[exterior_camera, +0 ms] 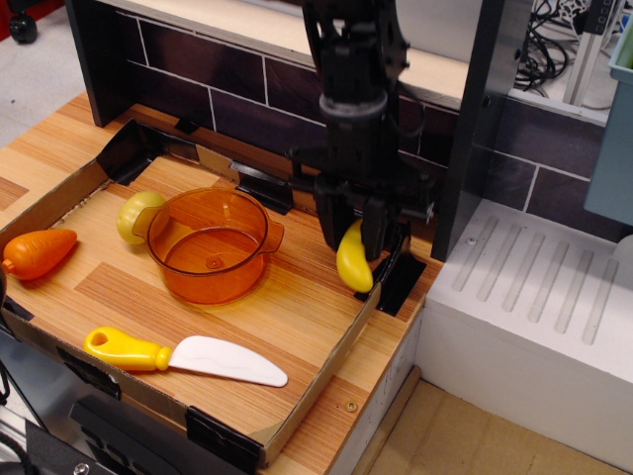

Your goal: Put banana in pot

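The yellow toy banana [352,262] hangs upright in my gripper [355,236], lifted a little above the wooden tray floor near the tray's right wall. The two black fingers are closed on its upper part, which they hide; its lower end shows below them. The translucent orange pot [209,244] stands upright and empty on the tray to the left of the gripper, about a pot's width away, with a side handle facing the banana.
A pale yellow round fruit [135,214] touches the pot's left side. An orange carrot [38,252] lies at the tray's left edge. A yellow-handled white knife [183,356] lies near the front. The cardboard tray wall [326,371] and a dark tiled backsplash [218,84] bound the space.
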`<control>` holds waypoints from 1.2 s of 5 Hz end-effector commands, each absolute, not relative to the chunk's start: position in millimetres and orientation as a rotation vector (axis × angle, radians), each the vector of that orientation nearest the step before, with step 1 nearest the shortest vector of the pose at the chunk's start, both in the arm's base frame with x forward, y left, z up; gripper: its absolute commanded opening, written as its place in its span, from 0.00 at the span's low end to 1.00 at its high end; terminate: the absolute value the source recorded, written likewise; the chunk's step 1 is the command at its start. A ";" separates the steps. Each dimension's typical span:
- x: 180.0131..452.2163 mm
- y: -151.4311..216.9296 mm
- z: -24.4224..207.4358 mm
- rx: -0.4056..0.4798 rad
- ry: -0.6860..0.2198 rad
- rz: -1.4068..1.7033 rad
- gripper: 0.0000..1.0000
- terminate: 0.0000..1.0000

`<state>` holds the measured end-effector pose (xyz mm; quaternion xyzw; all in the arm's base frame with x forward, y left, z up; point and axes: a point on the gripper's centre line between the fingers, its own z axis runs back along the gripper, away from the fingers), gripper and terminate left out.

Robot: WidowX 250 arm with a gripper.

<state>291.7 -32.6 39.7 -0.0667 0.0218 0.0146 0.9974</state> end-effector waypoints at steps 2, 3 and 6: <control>274.9 28.3 88.9 -0.036 -0.031 0.206 0.00 0.00; 258.9 50.8 84.9 0.004 -0.040 0.202 0.00 0.00; 249.9 69.2 51.8 0.101 -0.010 0.239 1.00 0.00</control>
